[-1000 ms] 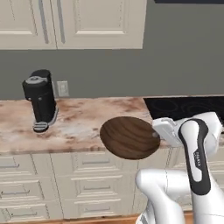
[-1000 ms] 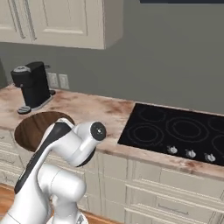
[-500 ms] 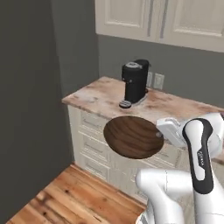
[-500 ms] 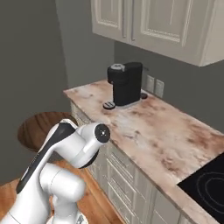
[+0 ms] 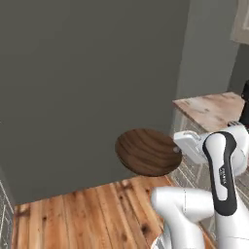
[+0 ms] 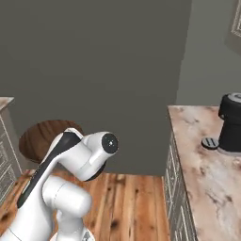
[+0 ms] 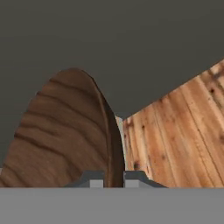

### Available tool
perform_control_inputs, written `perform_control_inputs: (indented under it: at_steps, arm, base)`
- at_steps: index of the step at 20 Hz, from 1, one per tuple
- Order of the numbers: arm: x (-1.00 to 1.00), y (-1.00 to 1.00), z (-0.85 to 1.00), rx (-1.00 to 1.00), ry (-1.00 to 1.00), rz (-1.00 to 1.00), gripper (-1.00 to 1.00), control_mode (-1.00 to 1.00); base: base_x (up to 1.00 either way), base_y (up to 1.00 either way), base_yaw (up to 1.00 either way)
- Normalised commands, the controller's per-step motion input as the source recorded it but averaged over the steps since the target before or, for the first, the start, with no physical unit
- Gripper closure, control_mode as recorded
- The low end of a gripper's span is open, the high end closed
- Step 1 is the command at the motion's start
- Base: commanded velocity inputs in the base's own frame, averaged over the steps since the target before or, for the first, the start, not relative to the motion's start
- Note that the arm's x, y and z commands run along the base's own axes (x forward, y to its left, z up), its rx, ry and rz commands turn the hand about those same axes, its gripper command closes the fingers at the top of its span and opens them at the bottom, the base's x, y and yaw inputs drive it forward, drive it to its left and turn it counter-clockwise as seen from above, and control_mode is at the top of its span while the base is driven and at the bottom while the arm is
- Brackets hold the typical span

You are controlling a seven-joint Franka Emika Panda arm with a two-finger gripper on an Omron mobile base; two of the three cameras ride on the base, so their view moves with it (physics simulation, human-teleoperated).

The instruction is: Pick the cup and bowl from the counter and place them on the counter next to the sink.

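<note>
Gripper [image 7: 113,177] clamped on rim of the bowl [image 5: 147,151], jaws either side of the wall. Bowl held up in air over wood floor [image 5: 92,214], facing grey wall [image 5: 87,73], nothing visible inside. Counter [image 6: 207,174] w/ coffee maker [image 6: 232,123] well apart, to the right.

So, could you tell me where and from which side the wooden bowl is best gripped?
By its thin rim, coming in edge-on from the side. The bowl is wide and shallow, too broad to span, so only the rim fits between the fingers. The gripper holds it that way now, one finger on each face of the wall.
</note>
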Motion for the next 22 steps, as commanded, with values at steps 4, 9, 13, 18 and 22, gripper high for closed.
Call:
perform_control_inputs:
  at_steps: [4, 9, 13, 18, 22]
  arm:
    - [0.0, 0.0, 0.0, 0.0, 0.0, 0.0, 1.0, 1.0]
    - [0.0, 0.0, 0.0, 0.0, 0.0, 0.0, 1.0, 1.0]
    - [0.0, 0.0, 0.0, 0.0, 0.0, 0.0, 1.0, 1.0]
    - [0.0, 0.0, 0.0, 0.0, 0.0, 0.0, 1.0, 1.0]
    - [0.0, 0.0, 0.0, 0.0, 0.0, 0.0, 1.0, 1.0]
  base:
    - [0.0, 0.0, 1.0]
    - [0.0, 0.0, 1.0]
    - [-0.04, -0.34, 0.94]
    - [-0.53, -0.3, 0.42]
    - [-0.74, 0.97, 0.15]
